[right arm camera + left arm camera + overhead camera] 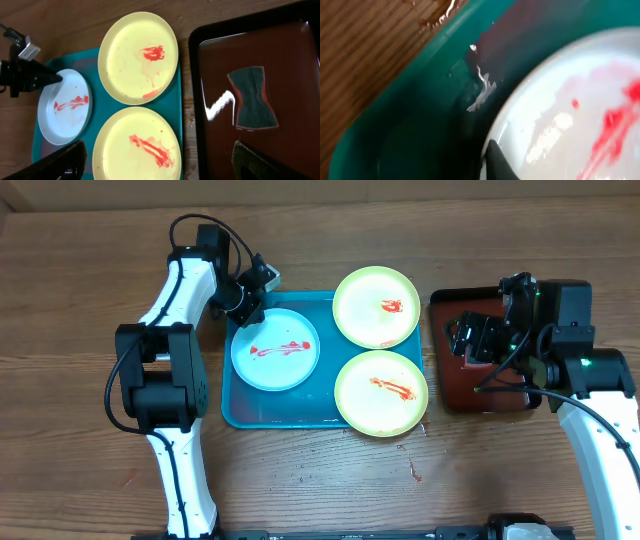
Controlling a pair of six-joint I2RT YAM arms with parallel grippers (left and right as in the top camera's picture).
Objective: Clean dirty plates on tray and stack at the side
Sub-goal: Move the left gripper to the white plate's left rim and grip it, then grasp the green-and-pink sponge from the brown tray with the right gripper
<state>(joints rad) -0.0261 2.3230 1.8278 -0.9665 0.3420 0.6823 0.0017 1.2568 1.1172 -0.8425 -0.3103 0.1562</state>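
The tray (300, 408) sits mid-counter with all three plates on it, each smeared red, so I judge that no wiping is done yet. I have the left gripper (250, 305) low at the far-left rim of the blue plate (275, 350), probably to steady or lift it by its edge. The wrist view is blurred, but the jaws are closed on the rim. The right gripper (468, 340) hovers over the dark tray (455, 395) near the counter's right edge, spread wide and empty. I judge it needs the sponge (254, 97) lying there first. The two yellow plates (376, 307) (381, 393) overhang the tray's right rim.
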